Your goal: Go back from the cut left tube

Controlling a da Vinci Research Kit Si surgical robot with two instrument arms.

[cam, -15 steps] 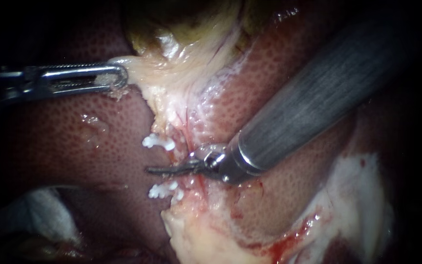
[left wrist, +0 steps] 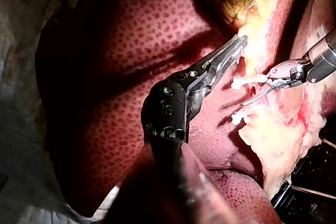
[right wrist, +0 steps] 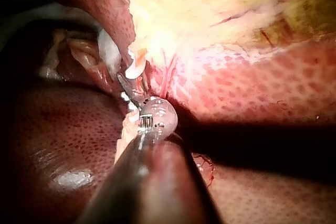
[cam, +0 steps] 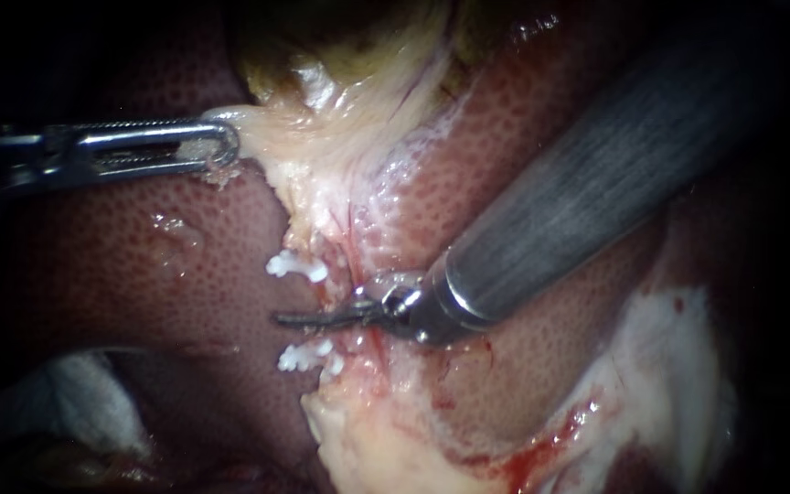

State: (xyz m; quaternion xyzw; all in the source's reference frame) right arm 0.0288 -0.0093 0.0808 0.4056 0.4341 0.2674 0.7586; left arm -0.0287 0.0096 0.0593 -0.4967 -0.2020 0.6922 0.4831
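Note:
My left instrument (cam: 219, 144) comes in from the left, jaws shut on the pale edge of the gallbladder (cam: 322, 155); the left wrist view shows the same hold (left wrist: 239, 43). The right instrument (cam: 322, 316) reaches down from the upper right. Its thin blades lie together and point left, in the gap between the upper white clip (cam: 296, 265) and the lower white clip (cam: 308, 357). The clips sit on the left tube (cam: 351, 274), a pale, red-streaked strand. Blades and shaft hide the tube between the clips. In the right wrist view the blade tip (right wrist: 126, 88) rests beside a clip (right wrist: 135, 69).
Dark red liver (cam: 139, 274) lies on both sides of the pale strand. Pale fatty tissue with some blood (cam: 541, 439) spreads below and to the right. White gauze (cam: 93, 393) shows at the lower left. The thick right shaft (cam: 596, 183) covers the upper right.

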